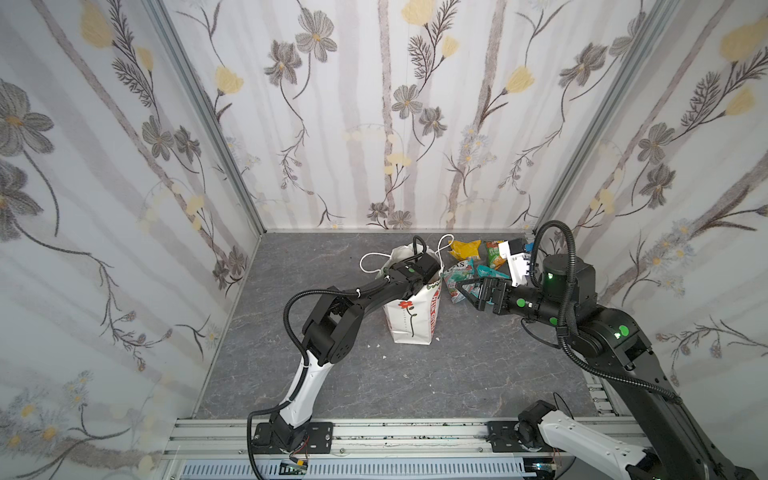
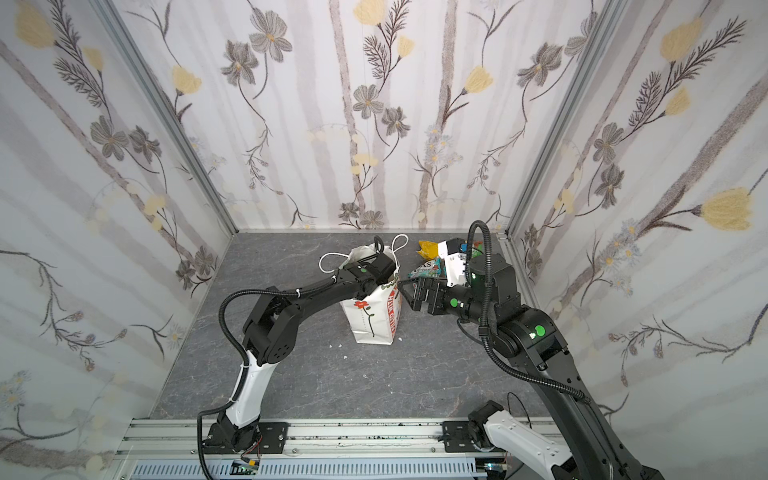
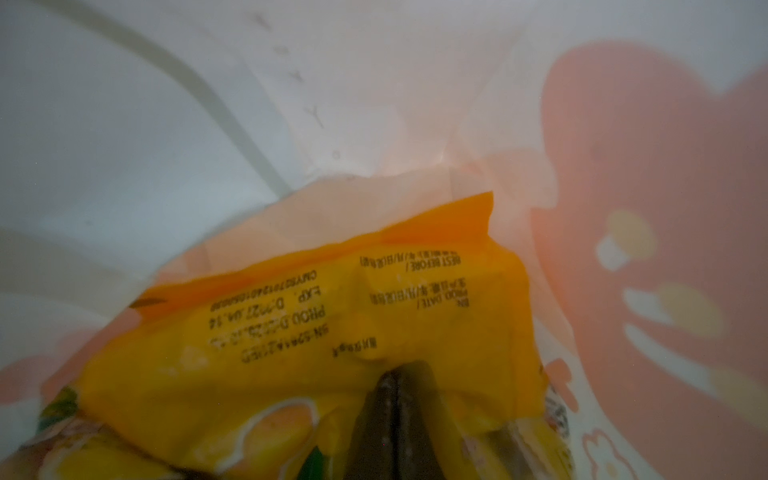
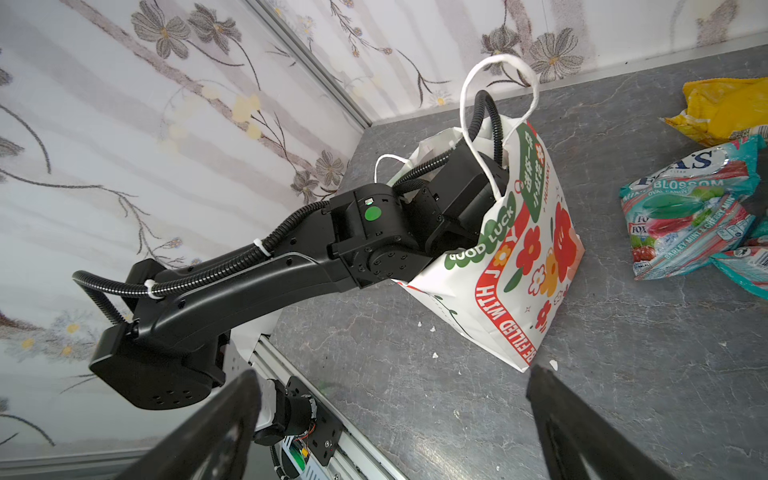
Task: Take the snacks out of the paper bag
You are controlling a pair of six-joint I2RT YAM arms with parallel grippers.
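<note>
Fingers out of sight in a top view: my left arm stood down through the mouth of the paper bag, while my right gripper hung just beside the bag, loose snacks beyond it.

From the left wrist, my left gripper was pinched shut on the orange packet deep inside the bag, its long axis lying across my fingers.

From the right wrist, my right gripper gaped wide and empty, facing the bag. The packet's way out, I judged, was straight up through the bag's mouth.
</note>
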